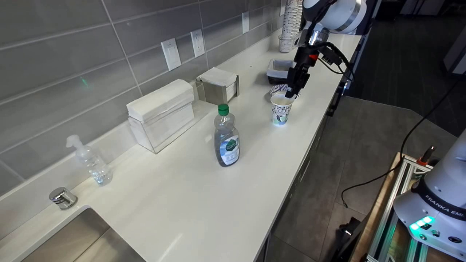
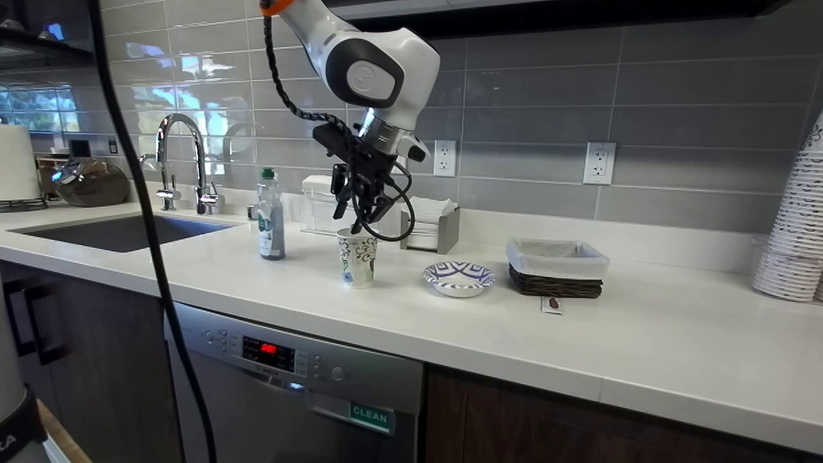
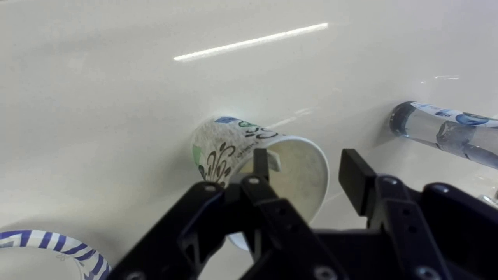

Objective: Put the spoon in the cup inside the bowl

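The white cup (image 1: 281, 109) with a dark and green print stands upright on the counter; it also shows in an exterior view (image 2: 357, 260) and in the wrist view (image 3: 299, 175). A small pale piece, seemingly the spoon (image 3: 274, 161), shows inside the cup beside one finger; the rest of it is hidden. The bowl (image 2: 459, 291), white with a blue patterned rim, sits beside the cup; its rim shows in the wrist view (image 3: 91, 256). My gripper (image 3: 305, 173) is open over the cup's mouth, one finger across the opening, the other beyond the rim.
A soap bottle (image 2: 271, 218) with a green cap stands near the cup. Napkin holders (image 1: 162, 116) line the wall. A lined basket (image 2: 557, 270) stands beyond the bowl, with a small packet (image 2: 551, 305) before it. Stacked cups (image 2: 794, 225) stand at the far end.
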Available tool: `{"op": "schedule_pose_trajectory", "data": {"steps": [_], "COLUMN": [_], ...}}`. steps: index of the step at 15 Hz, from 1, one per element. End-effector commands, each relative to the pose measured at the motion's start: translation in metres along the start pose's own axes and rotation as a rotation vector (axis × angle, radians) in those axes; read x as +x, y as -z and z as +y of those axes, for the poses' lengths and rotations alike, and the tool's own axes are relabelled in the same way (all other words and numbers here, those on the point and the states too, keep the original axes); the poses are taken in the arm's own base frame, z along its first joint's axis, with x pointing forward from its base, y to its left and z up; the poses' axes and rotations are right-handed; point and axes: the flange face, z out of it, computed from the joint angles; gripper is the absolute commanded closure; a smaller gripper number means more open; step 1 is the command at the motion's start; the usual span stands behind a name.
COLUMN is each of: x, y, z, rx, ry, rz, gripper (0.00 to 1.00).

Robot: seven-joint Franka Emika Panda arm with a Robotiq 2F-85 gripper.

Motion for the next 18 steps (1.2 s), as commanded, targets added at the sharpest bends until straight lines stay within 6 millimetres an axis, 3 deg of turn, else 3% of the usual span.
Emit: {"op": "schedule_pose_trajectory", "data": {"steps": [1, 3, 6, 7, 9, 10, 11, 13, 18], "x": [-0.0087, -0.0091, -0.0096, -0.0097, -0.0099, -0.01, -0.01, -0.0101, -0.01], "y": [0.0022, 0.0019, 0.0018, 0.0018, 0.0021, 0.0022, 0.0022, 0.0023, 0.0024], "z": [-0.0009, -0.0008, -0.0005, -0.0004, -0.0003, -0.0002, -0.0002, -0.0001, -0.0004], "rx": [-0.007, -0.01, -0.013, -0.014, -0.016, -0.016, -0.016, -0.016, -0.016], "ry": [-0.008, -0.004, 0.0, 0.001, 0.002, 0.002, 0.002, 0.003, 0.007], "rz": [-0.027, -0.032, -0.036, -0.037, -0.038, -0.038, -0.038, -0.038, -0.04], "gripper": [0.6, 0.59, 0.66, 0.73, 0.73, 0.82, 0.83, 1.0, 0.99]}}
